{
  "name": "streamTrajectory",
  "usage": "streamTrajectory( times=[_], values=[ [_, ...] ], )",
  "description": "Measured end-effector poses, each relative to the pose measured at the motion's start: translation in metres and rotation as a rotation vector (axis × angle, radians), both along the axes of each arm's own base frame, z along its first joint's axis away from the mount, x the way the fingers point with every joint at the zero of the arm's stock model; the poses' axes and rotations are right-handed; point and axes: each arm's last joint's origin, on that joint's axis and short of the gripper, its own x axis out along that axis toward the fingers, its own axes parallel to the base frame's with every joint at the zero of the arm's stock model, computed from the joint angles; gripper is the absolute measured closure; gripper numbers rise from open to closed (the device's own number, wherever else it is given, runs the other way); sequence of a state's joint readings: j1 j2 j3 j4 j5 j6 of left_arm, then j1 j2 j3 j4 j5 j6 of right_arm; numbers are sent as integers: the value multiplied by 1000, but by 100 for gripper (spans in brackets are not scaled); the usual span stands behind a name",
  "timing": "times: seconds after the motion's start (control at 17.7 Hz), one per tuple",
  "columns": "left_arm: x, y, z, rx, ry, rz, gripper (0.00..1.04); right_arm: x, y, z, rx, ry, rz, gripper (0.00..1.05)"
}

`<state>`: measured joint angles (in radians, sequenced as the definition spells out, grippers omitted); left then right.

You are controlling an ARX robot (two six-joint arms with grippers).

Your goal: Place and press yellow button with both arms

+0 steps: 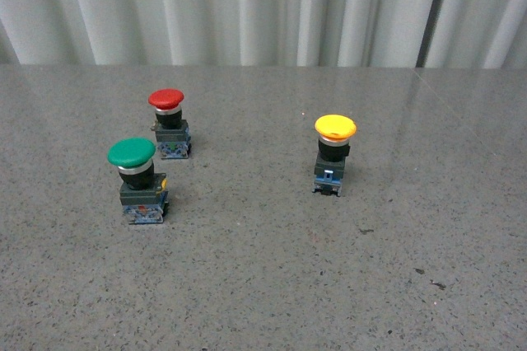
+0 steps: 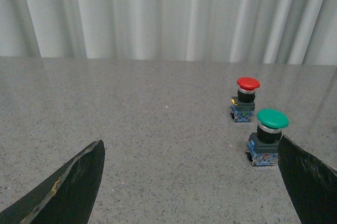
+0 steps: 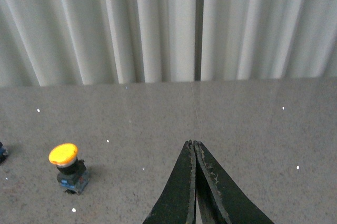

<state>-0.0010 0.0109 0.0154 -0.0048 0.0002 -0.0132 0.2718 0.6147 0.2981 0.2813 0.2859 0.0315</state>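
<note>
The yellow button (image 1: 334, 153) stands upright on the grey table, right of centre in the front view; neither arm shows there. The right wrist view also catches the yellow button (image 3: 67, 167), standing well off to one side of my right gripper (image 3: 193, 143), whose black fingers are pressed together with nothing held. My left gripper (image 2: 190, 148) is open wide, its two black fingers (image 2: 71, 184) at the frame's lower corners above bare table. The yellow button does not appear in the left wrist view.
A green-capped button (image 1: 138, 180) and a red-capped button (image 1: 169, 123) stand at the table's left. The green-capped button (image 2: 267, 137) sits close to one left finger, with the red-capped button (image 2: 245, 99) beyond it. A pale pleated curtain (image 1: 263, 5) backs the table.
</note>
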Motion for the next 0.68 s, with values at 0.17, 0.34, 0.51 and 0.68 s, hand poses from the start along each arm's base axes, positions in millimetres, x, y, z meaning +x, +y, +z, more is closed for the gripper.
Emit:
streamTrajectory(
  times=[0.17,0.34,0.51,0.68],
  values=[
    [0,0,0,0,0,0,7,-12,-12,-12,-2,-45,16,103],
    [0,0,0,0,0,0,7,-20,-20,-32,-10,-26,11,103],
    [0,0,0,0,0,0,7,-26,-31,-41,-15,-32,16,103],
    [0,0,0,0,0,1,7,-31,-33,-49,-15,-31,15,103]
  ],
)
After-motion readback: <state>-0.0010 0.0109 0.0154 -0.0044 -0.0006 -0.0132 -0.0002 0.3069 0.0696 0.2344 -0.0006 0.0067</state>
